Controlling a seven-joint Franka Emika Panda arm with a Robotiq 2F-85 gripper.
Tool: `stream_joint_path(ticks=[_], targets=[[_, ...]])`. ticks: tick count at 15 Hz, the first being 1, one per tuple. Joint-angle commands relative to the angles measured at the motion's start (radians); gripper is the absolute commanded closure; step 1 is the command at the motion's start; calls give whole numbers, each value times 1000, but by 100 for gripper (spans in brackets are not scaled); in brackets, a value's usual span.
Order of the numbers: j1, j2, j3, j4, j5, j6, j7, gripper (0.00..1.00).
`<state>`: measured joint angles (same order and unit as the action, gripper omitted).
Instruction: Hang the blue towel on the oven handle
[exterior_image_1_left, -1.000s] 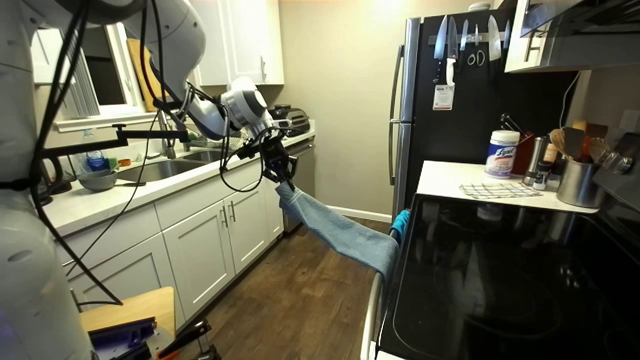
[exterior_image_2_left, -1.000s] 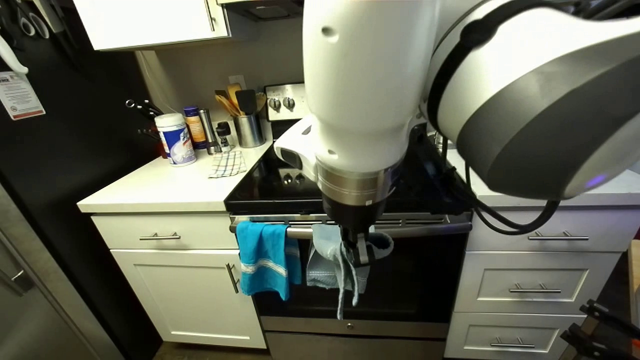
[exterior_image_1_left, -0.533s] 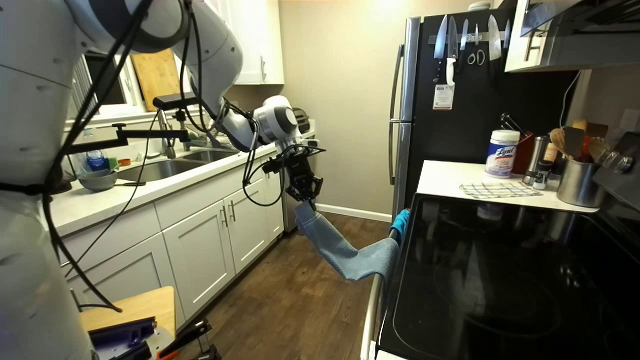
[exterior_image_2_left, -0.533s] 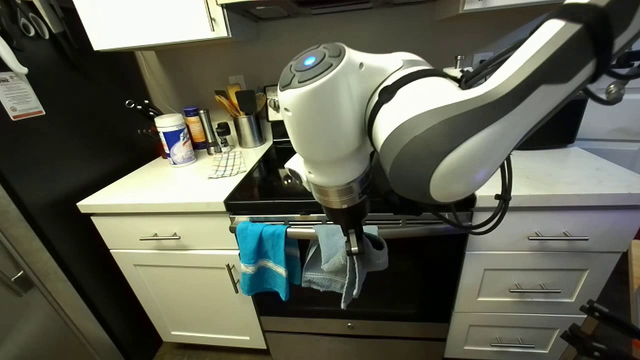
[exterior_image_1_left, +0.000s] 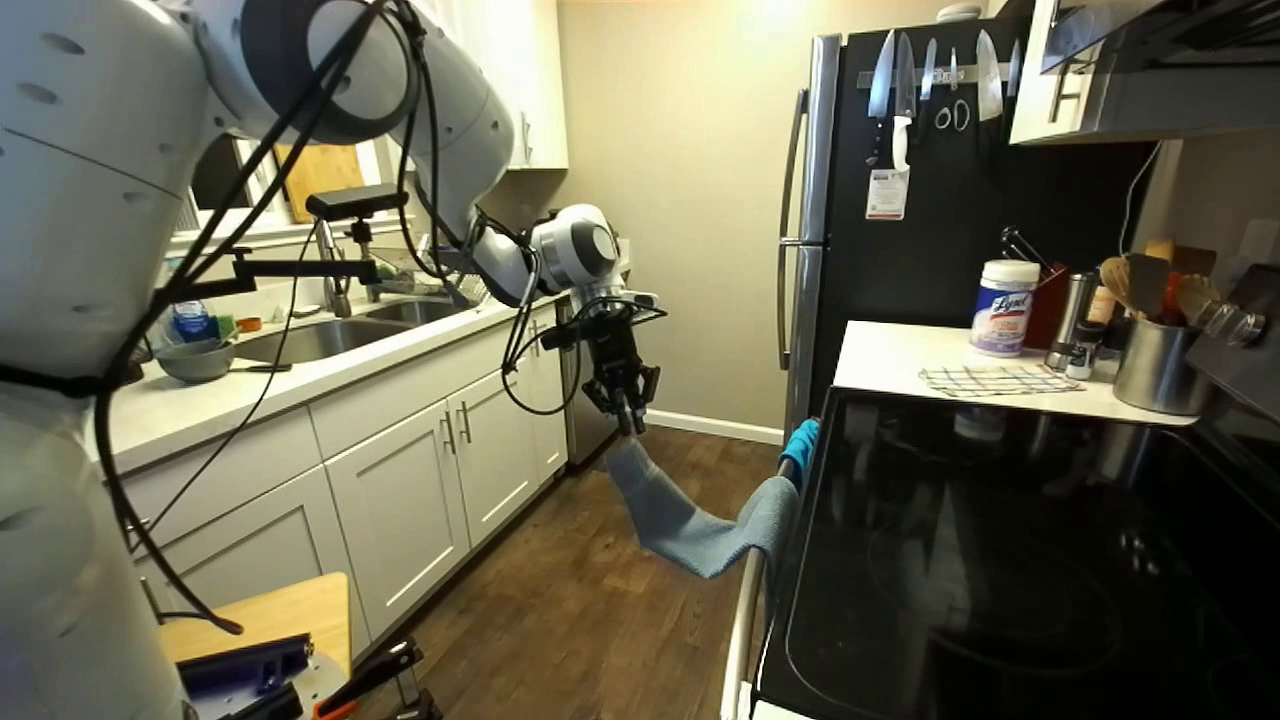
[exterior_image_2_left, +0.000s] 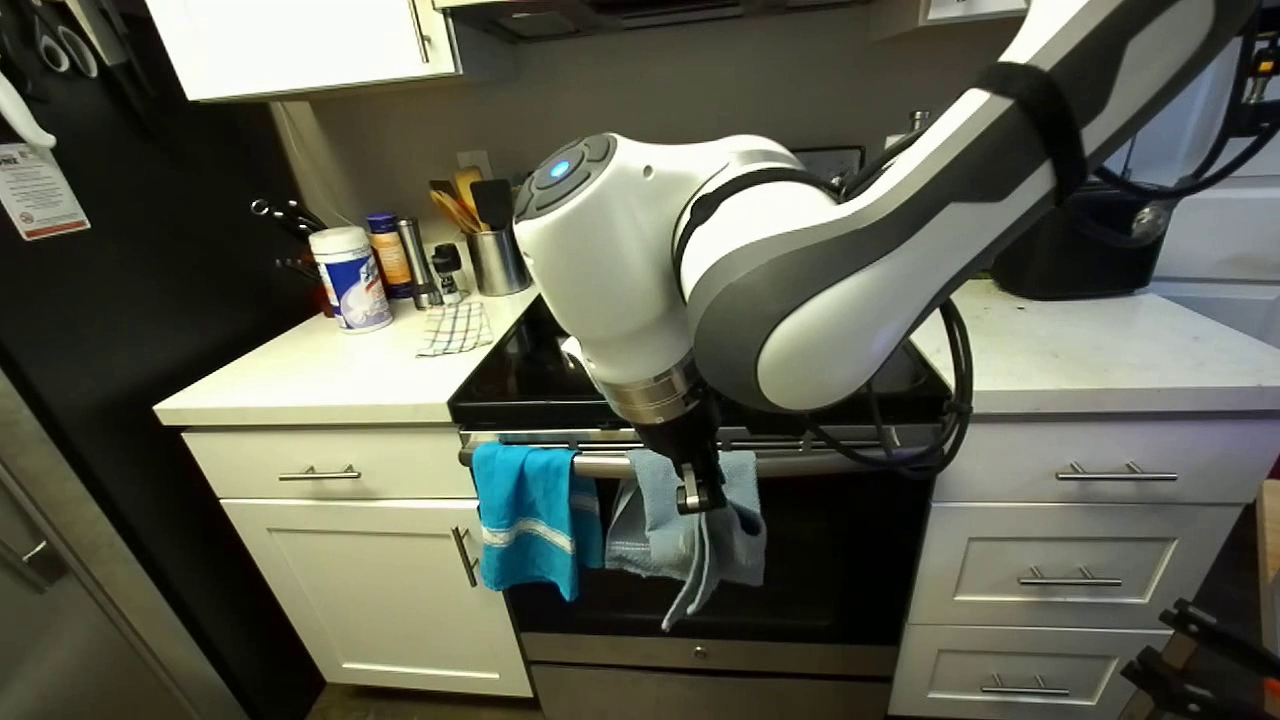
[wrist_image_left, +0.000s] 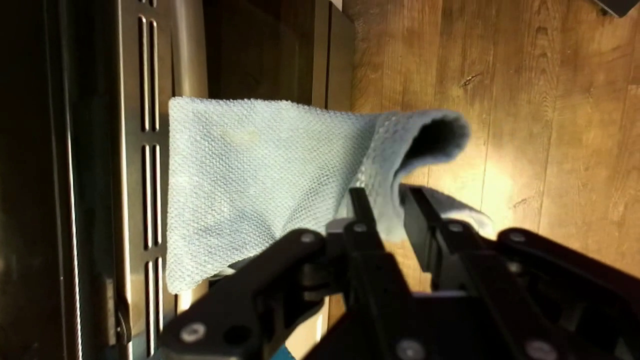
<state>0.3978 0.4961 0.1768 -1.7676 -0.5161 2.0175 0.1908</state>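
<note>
The pale blue towel (exterior_image_1_left: 690, 530) is draped over the oven handle (exterior_image_1_left: 745, 625). Its near part sags out from the handle and rises to a free end under my gripper (exterior_image_1_left: 632, 428). In an exterior view the towel (exterior_image_2_left: 740, 550) hangs in folds in front of the oven door, with the gripper (exterior_image_2_left: 702, 498) in front of it. In the wrist view the fingers of the gripper (wrist_image_left: 385, 195) are parted, with a visible gap, and the towel's folded end (wrist_image_left: 240, 165) lies at and just beyond the fingertips. The handle (wrist_image_left: 190, 65) shows beside the towel.
A brighter blue towel (exterior_image_2_left: 530, 510) with a white stripe hangs on the handle beside the pale one. The black stovetop (exterior_image_1_left: 980, 560) is above the handle. White drawers and counters (exterior_image_2_left: 320, 400) flank the oven. A sink counter (exterior_image_1_left: 270, 375) stands opposite, and a fridge (exterior_image_1_left: 815, 220) at the back.
My gripper has moved down and towards the oven, and its fingers have parted. The towel, stretched out from the handle before, now sags, with its end just below the fingertips.
</note>
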Motion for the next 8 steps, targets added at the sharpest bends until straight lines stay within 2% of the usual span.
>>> stream_joint_path(ticks=[1,8], targets=[[12,23,-8,48,28,-58,-13,44],[-10,37,-9,85,62,-48,-37,2]])
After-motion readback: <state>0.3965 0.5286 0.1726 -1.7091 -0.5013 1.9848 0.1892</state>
